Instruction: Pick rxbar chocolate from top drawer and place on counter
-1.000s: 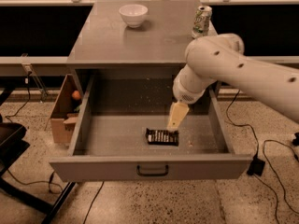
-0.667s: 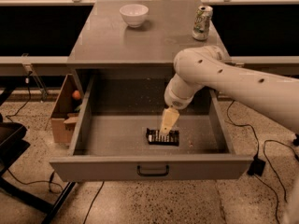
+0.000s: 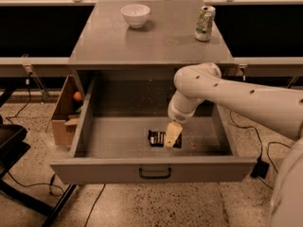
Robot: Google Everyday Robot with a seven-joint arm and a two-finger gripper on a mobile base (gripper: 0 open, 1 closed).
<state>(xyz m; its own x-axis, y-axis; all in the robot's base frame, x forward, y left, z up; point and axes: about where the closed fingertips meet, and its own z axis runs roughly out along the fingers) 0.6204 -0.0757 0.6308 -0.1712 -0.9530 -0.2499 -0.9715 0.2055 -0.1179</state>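
Note:
The top drawer [image 3: 99, 170] of the grey cabinet stands pulled out. The rxbar chocolate [image 3: 155, 138], a flat black bar with pale lettering, lies on the drawer floor near the front, right of centre. My gripper [image 3: 172, 135], cream-coloured at the end of the white arm, reaches down into the drawer and sits over the right part of the bar, covering it there. The counter [image 3: 151, 39] above is flat, grey and glossy.
A white bowl [image 3: 136, 14] stands at the counter's back centre and a green-and-white can [image 3: 204, 22] at its back right. A cardboard box [image 3: 62, 119] with an orange [image 3: 77, 96] sits on the floor left of the cabinet. Cables and a black stand leg [image 3: 28, 193] lie on the floor.
My arm has moved down inside the drawer. The gripper went from above and right of the bar to right over it. The bar has not moved.

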